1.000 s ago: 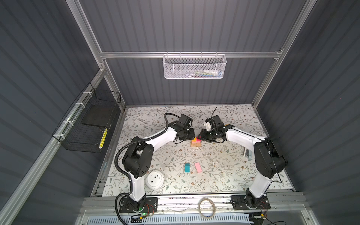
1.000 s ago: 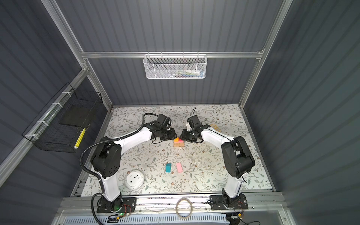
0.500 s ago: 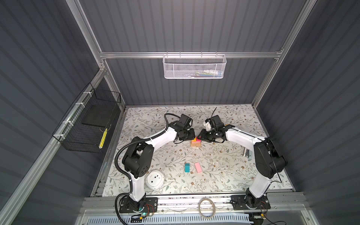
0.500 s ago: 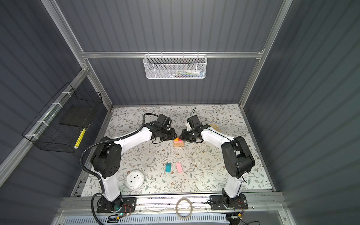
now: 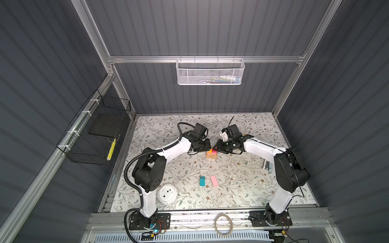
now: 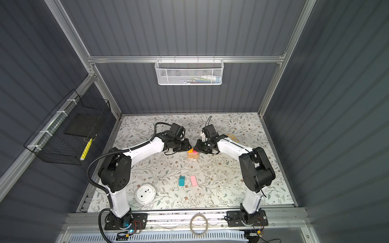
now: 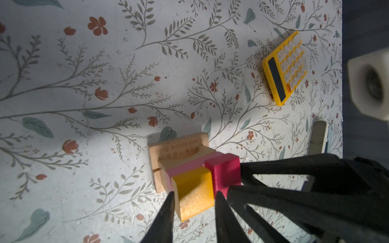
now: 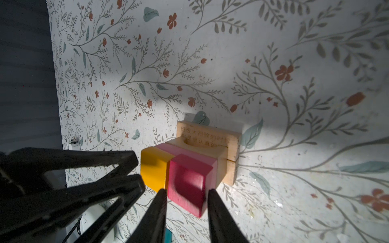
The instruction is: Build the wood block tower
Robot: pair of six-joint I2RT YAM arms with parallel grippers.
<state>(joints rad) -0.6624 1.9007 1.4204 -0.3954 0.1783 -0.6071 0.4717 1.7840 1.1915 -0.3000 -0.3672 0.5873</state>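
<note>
Nothing visibly shifts since a second ago. The left gripper (image 7: 194,192) clamps the orange cube (image 7: 191,183) and the right gripper (image 8: 186,190) the magenta-red cube (image 8: 187,178) — both atop the tower (image 5: 211,154), toward the table (image 5: 242,189)'s back edge — so release looks next.

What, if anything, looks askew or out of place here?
Nothing spilled or damaged. The orange cube in the left gripper and red cube in the right gripper seem to jut past the end of the pink slab, not squarely on it.
</note>
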